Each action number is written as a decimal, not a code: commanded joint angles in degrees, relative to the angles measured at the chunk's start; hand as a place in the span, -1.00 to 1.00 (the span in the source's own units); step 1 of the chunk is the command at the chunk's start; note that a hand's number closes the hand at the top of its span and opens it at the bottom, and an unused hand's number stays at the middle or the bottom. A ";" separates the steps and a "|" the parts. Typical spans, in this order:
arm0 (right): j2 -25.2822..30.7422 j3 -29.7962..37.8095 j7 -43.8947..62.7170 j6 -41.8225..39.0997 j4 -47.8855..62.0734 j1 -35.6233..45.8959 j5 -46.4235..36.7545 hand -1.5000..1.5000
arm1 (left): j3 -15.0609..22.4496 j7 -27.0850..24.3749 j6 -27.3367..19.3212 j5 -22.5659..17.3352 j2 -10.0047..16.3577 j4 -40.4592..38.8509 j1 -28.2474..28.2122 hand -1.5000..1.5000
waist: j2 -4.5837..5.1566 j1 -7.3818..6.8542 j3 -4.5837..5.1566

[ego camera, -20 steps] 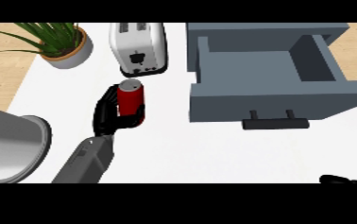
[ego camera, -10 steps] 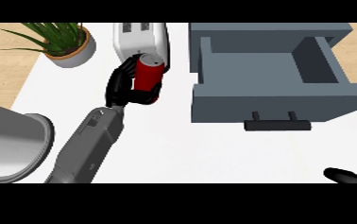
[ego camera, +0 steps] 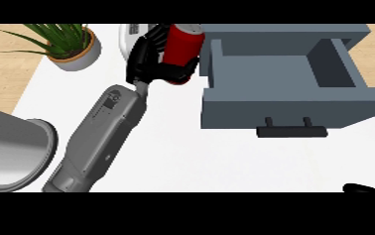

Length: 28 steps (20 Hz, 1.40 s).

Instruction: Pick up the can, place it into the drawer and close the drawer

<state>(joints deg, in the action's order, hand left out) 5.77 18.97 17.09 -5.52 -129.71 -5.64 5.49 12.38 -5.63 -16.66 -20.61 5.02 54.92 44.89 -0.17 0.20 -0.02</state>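
Note:
My left hand is shut on the red can, holding it upright and raised above the counter. The can hangs just left of the open grey drawer, close to its left wall. The drawer is pulled out, its inside bare, with a dark handle on its front. The hand and can cover most of the toaster behind them. Only a black tip of my right hand shows at the lower right edge.
A white toaster peeks out behind the left hand. A potted green plant stands at the back left. A metal pot rim sits at the left edge. White counter lies in front of the drawer.
My left hand has lifted the can higher and carried it right, from in front of the toaster to beside the drawer's left wall. The drawer has stayed open.

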 commanded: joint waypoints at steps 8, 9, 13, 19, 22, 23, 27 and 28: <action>-0.31 0.41 -0.17 -0.04 0.83 0.03 0.24 -1.00 | 0.06 15.37 -8.14 5.98 -4.18 1.55 16.93 1.00 | 0.09 0.41 -0.02; -0.85 -3.31 2.28 2.57 1.12 3.97 -4.09 -1.00 | -2.33 13.85 -6.33 4.78 -4.88 -4.97 21.22 1.00 | 0.41 0.69 0.01; 1.54 0.38 5.32 2.49 -0.99 4.61 -0.51 -1.00 | -4.16 14.25 -6.95 5.82 -4.95 -9.83 26.46 1.00 | 0.34 0.88 0.00; 0.37 0.22 2.45 2.01 -0.06 3.28 -0.69 -1.00 | -5.78 18.04 -7.94 4.17 -5.00 -17.89 37.84 1.00 | 0.52 1.85 -0.04; 0.36 -1.36 3.61 0.93 -1.52 2.07 -0.87 -1.00 | -0.15 18.64 -10.05 1.54 -5.01 -19.13 38.66 1.00 | 0.45 2.18 -0.04; -0.69 -2.18 2.30 1.31 -1.50 2.63 -0.86 -1.00 | -3.46 14.59 -6.97 1.63 -5.01 -25.18 40.08 1.00 | 0.99 3.10 -0.07; 1.18 1.12 0.31 0.42 2.19 3.18 0.56 -1.00 | -0.55 14.26 -7.43 -0.35 -5.02 -25.80 40.52 1.00 | 0.69 2.38 -0.08; 1.53 0.40 3.93 1.22 -0.42 4.36 1.07 -1.00 | -0.81 14.83 -8.60 -0.72 -5.02 -28.71 44.31 1.00 | 0.96 3.51 -0.09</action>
<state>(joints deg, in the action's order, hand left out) 6.48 18.54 19.75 -4.09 -129.70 -1.81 5.12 11.25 9.85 -25.03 -20.07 0.05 31.11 85.10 0.57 2.83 -0.09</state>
